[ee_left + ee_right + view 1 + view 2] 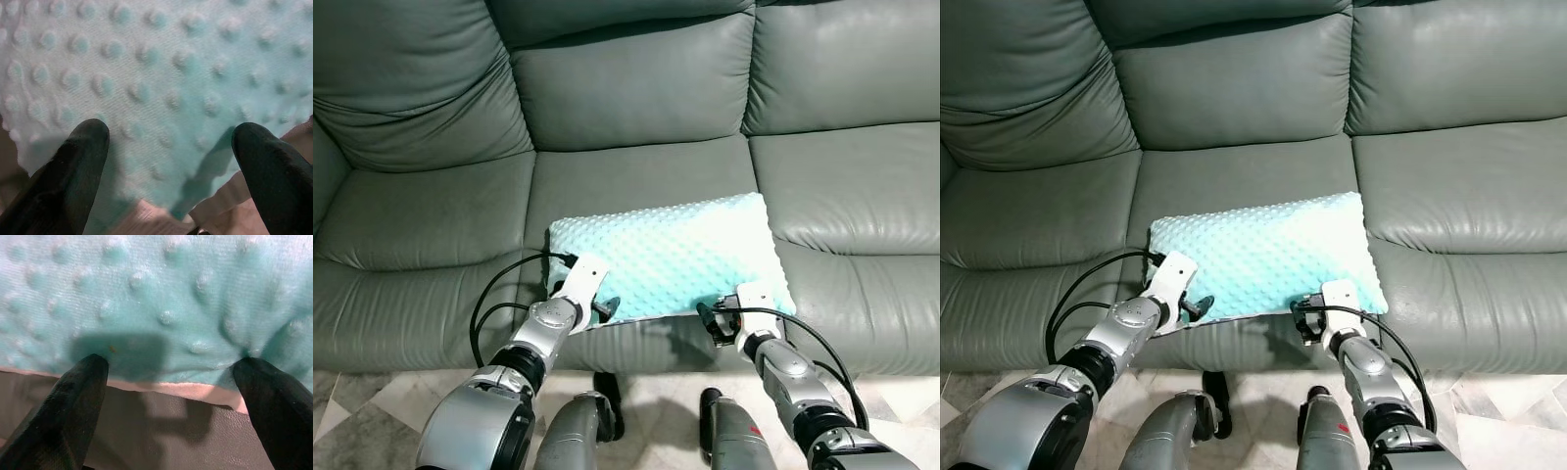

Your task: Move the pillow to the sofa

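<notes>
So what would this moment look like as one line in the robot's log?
pillow: lying on sofa seat | left gripper: open at its near edge | right gripper: open at its near edge

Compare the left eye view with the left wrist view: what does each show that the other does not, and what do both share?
Left eye view alone: the grey sofa with its back cushions, the whole outline of the pillow lying on the middle seat, both silver arms, and the right end effector at the pillow's front edge.

Left wrist view alone: the raised dots of the fabric up close, a pale underside at the pillow's edge, and the spread black fingertips.

Both: the mint pillow and the left end effector at its front corner.
</notes>
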